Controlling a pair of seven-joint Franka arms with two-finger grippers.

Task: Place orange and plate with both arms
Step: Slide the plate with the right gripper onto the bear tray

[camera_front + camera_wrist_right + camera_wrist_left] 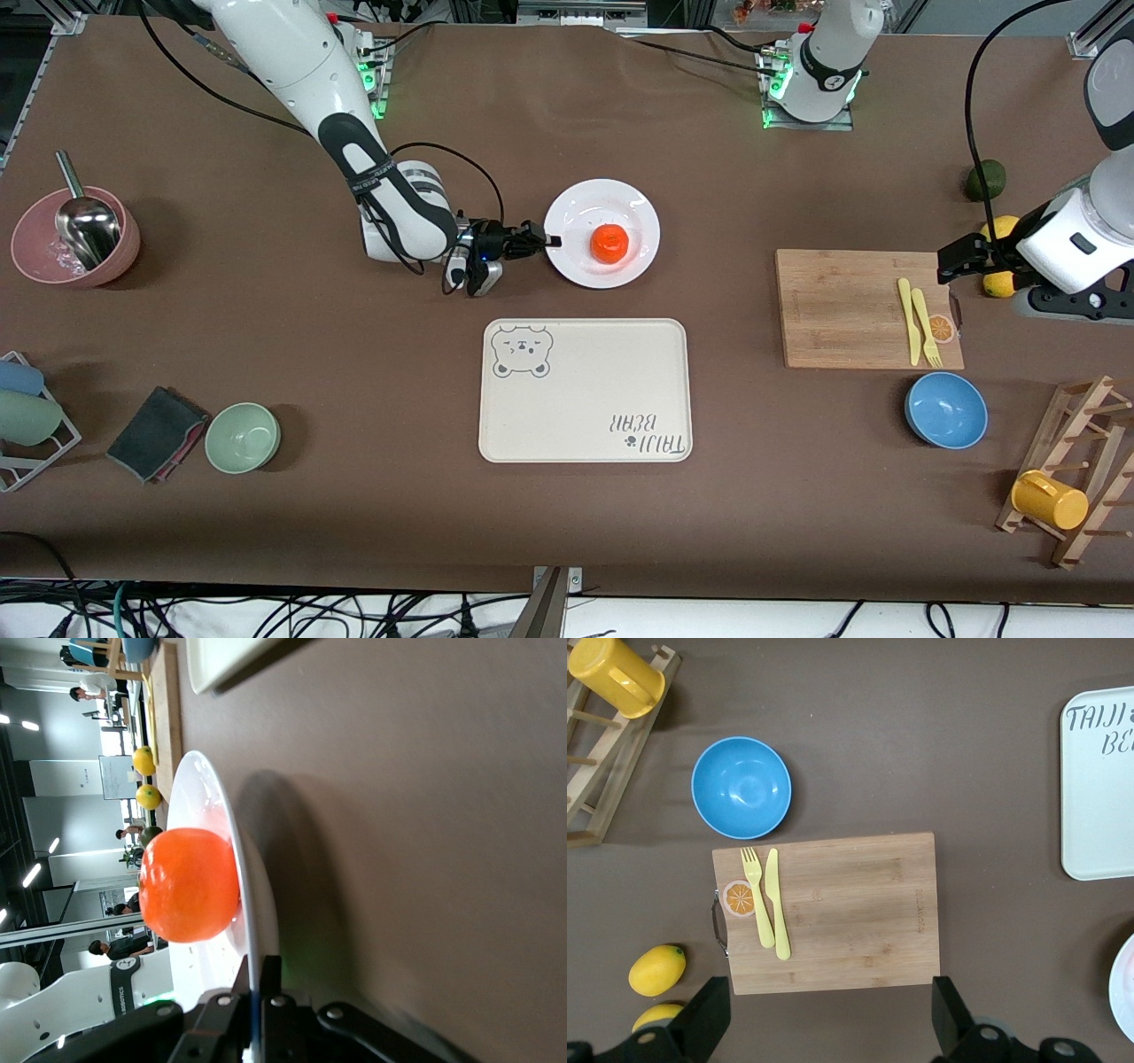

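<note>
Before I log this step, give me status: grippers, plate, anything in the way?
Right gripper shut on plate rim. Left gripper open, waiting above board. Orange on plate. Tray nearer the camera, bare.

Materials and finishes on the table

Glossy white plate (638, 206), shiny smooth-skinned orange (610, 243), matt brown table cover (266, 372), grained wooden cutting board (842, 310), matt beige tray (585, 416), polished metal scoop (87, 229).

Front cam: high, across the table (266, 532) from the robots, looks down on the whole top. Left wrist cam: up high, aimed straight down at the cutting board (833, 912), blue bowl (741, 787), tray (1099, 788) corner; front cam sees these too. Right wrist cam: very low, side-on, close to the plate (252, 930) rim, orange (189, 884).
</note>
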